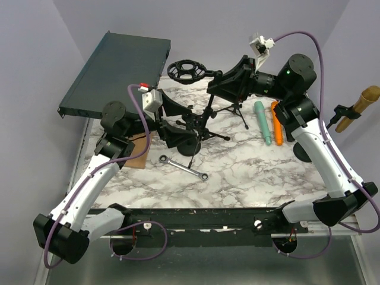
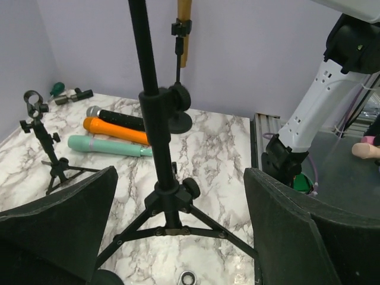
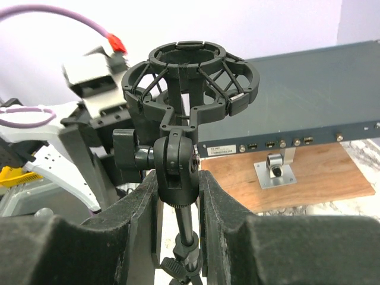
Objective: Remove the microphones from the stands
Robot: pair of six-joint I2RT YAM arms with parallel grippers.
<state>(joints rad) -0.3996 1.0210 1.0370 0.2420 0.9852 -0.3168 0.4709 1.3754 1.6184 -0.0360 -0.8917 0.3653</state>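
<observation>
A black tripod stand (image 1: 202, 119) stands mid-table, with an empty ring shock mount (image 1: 187, 70) on top. My right gripper (image 1: 218, 80) is shut on the stand's swivel joint (image 3: 177, 159) just under the mount (image 3: 190, 74); both pads press its sides. My left gripper (image 2: 178, 202) is open, its fingers wide on either side of the stand's lower pole (image 2: 153, 113) above the tripod legs, not touching it. A tan microphone (image 1: 362, 101) sits clipped on a second, round-based stand at the far right; it also shows in the left wrist view (image 2: 184, 27).
Teal (image 1: 262, 122), orange (image 1: 276, 122) and black (image 2: 119, 117) microphones lie at the right. A small tripod (image 1: 234, 110) stands beside them. A wrench (image 1: 184, 167) lies near the front. A dark rack unit (image 1: 116, 71) and a wooden board (image 3: 285, 178) are at the back left.
</observation>
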